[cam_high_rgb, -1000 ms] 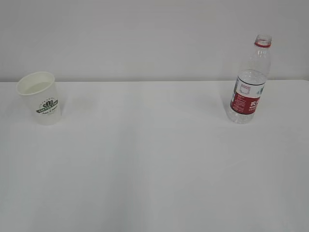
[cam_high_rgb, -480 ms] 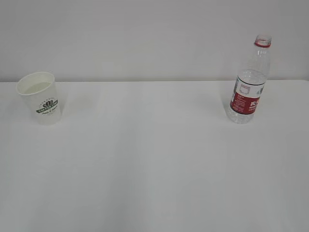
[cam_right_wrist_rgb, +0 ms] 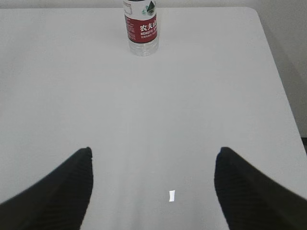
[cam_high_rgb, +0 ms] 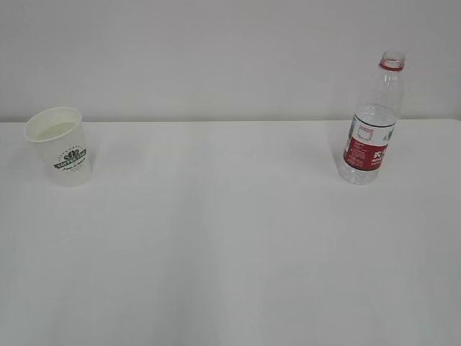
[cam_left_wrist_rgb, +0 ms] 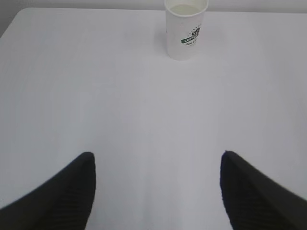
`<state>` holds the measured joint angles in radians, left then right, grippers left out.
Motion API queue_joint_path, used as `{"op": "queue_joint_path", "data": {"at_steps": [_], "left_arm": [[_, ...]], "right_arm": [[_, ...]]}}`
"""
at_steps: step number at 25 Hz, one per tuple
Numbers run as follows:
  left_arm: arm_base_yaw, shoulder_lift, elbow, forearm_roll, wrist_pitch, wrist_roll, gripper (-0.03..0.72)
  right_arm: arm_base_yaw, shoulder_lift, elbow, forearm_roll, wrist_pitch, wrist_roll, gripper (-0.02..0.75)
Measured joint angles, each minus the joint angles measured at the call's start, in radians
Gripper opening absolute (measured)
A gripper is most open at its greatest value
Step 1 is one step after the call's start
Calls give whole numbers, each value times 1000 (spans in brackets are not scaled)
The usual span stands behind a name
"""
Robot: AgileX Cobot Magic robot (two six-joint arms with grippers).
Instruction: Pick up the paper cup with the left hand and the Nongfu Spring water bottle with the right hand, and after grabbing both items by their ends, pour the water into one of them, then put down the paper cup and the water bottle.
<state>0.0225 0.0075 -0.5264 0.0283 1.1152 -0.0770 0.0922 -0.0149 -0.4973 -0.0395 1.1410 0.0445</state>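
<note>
While well apart from both, left fingers (cam_left_wrist_rgb: 156,165) and right fingers (cam_right_wrist_rgb: 152,160) spread wide, holding nothing; paper cup (cam_high_rgb: 60,146) upright at bench (cam_high_rgb: 230,245) far left, bottle (cam_high_rgb: 373,122) upright far right.

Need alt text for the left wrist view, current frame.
A white paper cup with a dark green logo stands upright at the far edge of a white table. The left gripper is open, its two black fingertips framing the bottom corners, well short of the cup.

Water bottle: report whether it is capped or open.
Open. The water bottle stands upright on the table, its neck ending at the red ring with no cap.
</note>
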Motion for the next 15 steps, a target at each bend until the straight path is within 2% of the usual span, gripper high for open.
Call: {"op": "queue_joint_path", "data": {"at_steps": [15], "left_arm": [[0,0,0,0,-2,0,587]], "right_arm": [[0,0,0,-2,0,0,590]]}}
